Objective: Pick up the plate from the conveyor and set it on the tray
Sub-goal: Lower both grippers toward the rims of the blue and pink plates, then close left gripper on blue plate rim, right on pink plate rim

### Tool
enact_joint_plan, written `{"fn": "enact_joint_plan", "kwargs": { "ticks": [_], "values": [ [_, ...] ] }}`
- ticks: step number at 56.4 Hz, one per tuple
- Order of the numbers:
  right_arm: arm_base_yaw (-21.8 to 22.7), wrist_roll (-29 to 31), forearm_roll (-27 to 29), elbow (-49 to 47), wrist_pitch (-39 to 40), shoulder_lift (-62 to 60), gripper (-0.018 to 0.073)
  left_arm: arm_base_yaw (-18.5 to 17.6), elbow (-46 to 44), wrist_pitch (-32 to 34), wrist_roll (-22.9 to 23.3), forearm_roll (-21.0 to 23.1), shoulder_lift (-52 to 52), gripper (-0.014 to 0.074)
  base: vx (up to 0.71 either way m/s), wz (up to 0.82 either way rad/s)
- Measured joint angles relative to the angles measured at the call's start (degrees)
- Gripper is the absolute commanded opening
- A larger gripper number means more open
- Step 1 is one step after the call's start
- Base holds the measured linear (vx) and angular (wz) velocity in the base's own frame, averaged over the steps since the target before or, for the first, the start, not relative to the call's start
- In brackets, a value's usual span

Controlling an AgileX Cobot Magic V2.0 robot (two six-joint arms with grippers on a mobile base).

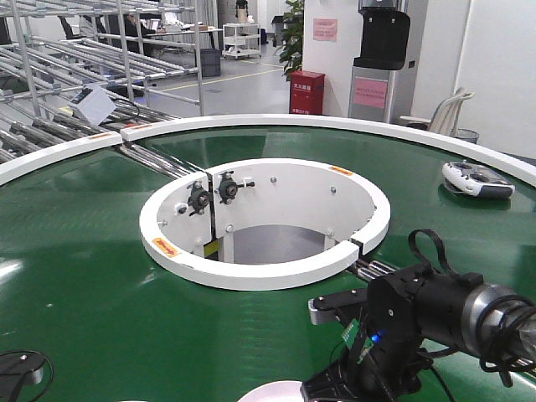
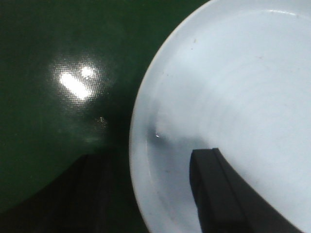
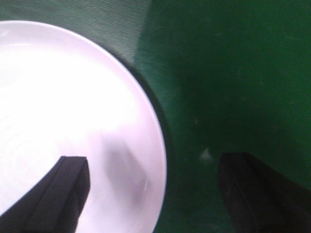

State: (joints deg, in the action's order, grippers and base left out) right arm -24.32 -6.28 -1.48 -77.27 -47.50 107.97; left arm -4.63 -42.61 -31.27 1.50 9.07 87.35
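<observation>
At the right gripper (image 3: pixel 153 160), fingers (image 3: pixel 63 194) parted wide and gripping nothing; one black finger over the inside of the plate (image 3: pixel 73 107), the other over the dark green belt (image 3: pixel 233 73), with the plate's rim in the gap between; no telling whether either finger touches. Pale pink, round and plain there, lying flat on the belt.

At the left gripper (image 2: pixel 146 155), fingers (image 2: pixel 218 194) likewise apart and closed on nothing; one over the inside of a pale blue plate (image 2: pixel 233 87), the other blurred over the belt just beside it, the rim again in the gap; contact not to be judged here either.

From the front, only a pale sliver of the pink plate at the near edge of the conveyor (image 1: pixel 84 276); just to its right the black right arm (image 1: pixel 427 306), reaching low over the belt, its fingertips hidden below the picture's edge. Near the left end of that same edge, a loop of black cabling (image 1: pixel 21 368).

Further in, the round central opening (image 1: pixel 276 209) with white wall and white rim; steel rollers (image 1: pixel 377 270) showing in the seam at its near right side. Toward the far right edge of the belt, a white-and-grey handheld controller (image 1: pixel 477 178), lying well apart from the arm.

Beyond the far edge, a red cabinet (image 1: pixel 306 92); racks of steel tubing (image 1: pixel 84 50) off the far left; a white chair (image 1: pixel 448 109) off the far right.
</observation>
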Motion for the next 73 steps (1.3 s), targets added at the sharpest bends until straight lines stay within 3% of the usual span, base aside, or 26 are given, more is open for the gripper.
{"fn": "enact_joint_plan", "kwargs": {
  "ticks": [16, 24, 30, 40, 60, 73],
  "values": [
    [0.06, -1.23, -0.82, -0.06, 1.14, 1.25, 0.0562, 0.00, -0.07, 1.80, 0.00, 0.00, 3.14, 0.0465, 0.00, 0.00],
    [0.06, -1.27, -0.58, -0.06, 1.54, 4.17, 0.0488, 0.00, -0.61, 1.60, -0.06, -0.07, 3.86, 0.0447, 0.00, 0.00],
    [0.06, -1.27, -0.18, -0.11, 1.66, 5.67, 0.0350, 0.00, -0.63, 1.66, -0.06, -0.24, 4.25, 0.0319, 0.00, 0.00],
    [0.06, -1.33, 0.13, -0.39, 2.16, 5.94, -0.0015, 0.42, -0.68, 3.14, -0.17, -0.27, 4.41, -0.0009, 0.00, 0.00],
    [0.01, -1.06, 0.06, -0.56, 1.10, 2.25, -0.0012, 0.42, -0.58, 3.18, 0.18, 0.80, 1.50, -0.0008, 0.00, 0.00],
    [0.06, -1.30, -1.38, -0.51, 0.96, -9.50, -0.0012, 0.42, -0.54, 2.81, -0.14, 0.53, -12.97, -0.0007, 0.00, 0.00]
  ]
}}
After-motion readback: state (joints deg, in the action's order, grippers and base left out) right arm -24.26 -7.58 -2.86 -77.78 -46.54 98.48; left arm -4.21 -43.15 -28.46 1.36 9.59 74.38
